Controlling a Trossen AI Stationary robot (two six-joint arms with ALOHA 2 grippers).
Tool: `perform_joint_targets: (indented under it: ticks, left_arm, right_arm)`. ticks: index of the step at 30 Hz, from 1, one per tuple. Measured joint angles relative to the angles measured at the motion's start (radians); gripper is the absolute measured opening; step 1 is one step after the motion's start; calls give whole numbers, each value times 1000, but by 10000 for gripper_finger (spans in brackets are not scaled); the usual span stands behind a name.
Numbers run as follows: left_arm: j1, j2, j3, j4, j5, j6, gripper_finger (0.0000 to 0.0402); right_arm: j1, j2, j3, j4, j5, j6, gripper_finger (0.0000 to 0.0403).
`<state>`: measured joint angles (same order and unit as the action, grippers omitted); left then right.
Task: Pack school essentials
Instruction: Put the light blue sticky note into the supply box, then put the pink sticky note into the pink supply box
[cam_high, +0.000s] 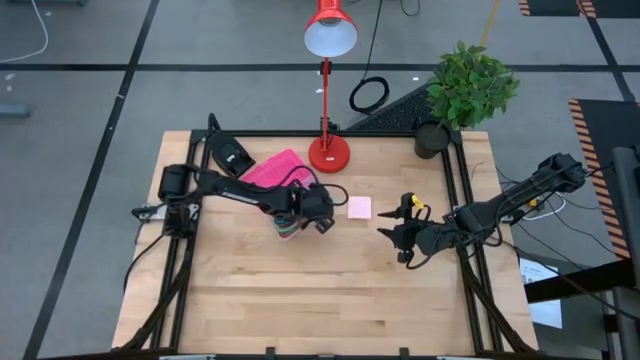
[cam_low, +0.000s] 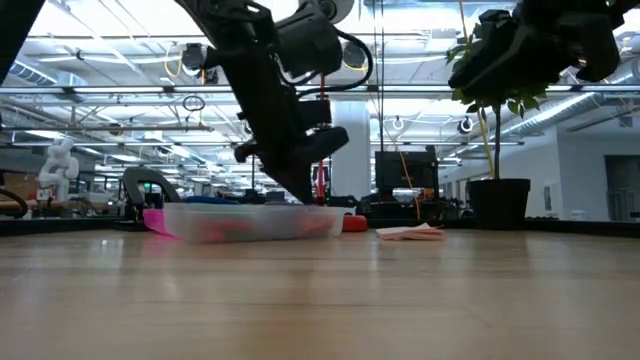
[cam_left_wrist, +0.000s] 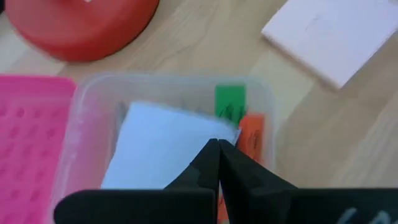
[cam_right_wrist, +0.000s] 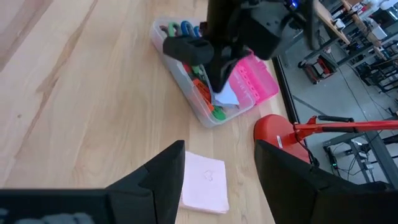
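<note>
In the high view, the left gripper (cam_high: 290, 222) is seen just left of the frame's centre, lowered over the clear plastic box (cam_high: 287, 228), whose pink lid (cam_high: 272, 168) is laid open toward the upper left. In the left wrist view its fingers (cam_left_wrist: 214, 163) are pressed together with nothing between them, their tips poised above a pale blue sticky-note pad (cam_left_wrist: 163, 144) lying inside the box, beside a green eraser (cam_left_wrist: 230, 102) and an orange eraser (cam_left_wrist: 251, 135). Coloured scissor handles (cam_right_wrist: 179, 28) are visible at the box's far end in the right wrist view. A pink sticky-note pad (cam_high: 359, 207) is left on the wooden table (cam_high: 330, 290), just right of the box and near the frame's centre. The right gripper (cam_high: 392, 238) is held right of centre, raised above the table, its fingers (cam_right_wrist: 163, 173) spread apart and empty. The red lamp (cam_high: 328, 152) base is placed just above the box.
</note>
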<state>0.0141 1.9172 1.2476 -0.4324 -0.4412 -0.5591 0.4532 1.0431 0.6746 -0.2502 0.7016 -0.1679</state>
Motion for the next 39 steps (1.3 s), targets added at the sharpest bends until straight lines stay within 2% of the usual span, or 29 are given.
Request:
perform_joint_targets:
  ticks: [8,15,21,25,30,39]
  left_arm:
    - [14,14,0,65,7,39,12]
    - [-12,-73,0,81,-8,71,7]
    - [-58,-113,1,177,-53,140,11]
    - [-75,-106,2,335,-60,188,20]
    - [-74,-103,1,432,-13,266,10]
    - [-68,-62,-1,477,3,370,6]
  right_arm:
    - [0,0,-28,-1,0,19,187]
    - [-2,0,-47,-1,0,20,187]
    - [-17,0,-110,63,-2,24,187]
    - [-43,0,-161,165,-121,-1,187]
    - [-78,0,-206,232,-249,-17,187]
    - [-146,0,-289,238,-259,-80,187]
